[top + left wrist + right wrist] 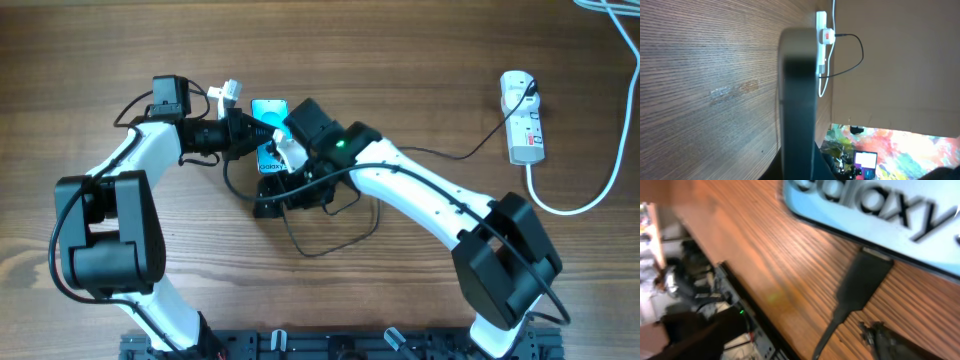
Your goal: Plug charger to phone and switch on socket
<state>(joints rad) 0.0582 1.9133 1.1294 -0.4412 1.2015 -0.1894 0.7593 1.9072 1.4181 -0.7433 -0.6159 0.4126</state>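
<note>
- Brown wood-grain table (90, 60)
- phone (268, 108) near centre, screen up
- socket (524, 130) at far right, white lead (590, 200) curving beside it
- charger (335, 240) cable looped near centre

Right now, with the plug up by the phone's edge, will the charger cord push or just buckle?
The charger is probably floppy: its thin black cord lies in loose loops on the table, so pushing it would likely buckle it. Its plug looks short, flat and rigid, so a push there should carry better. The slack suggests little drag.
</note>
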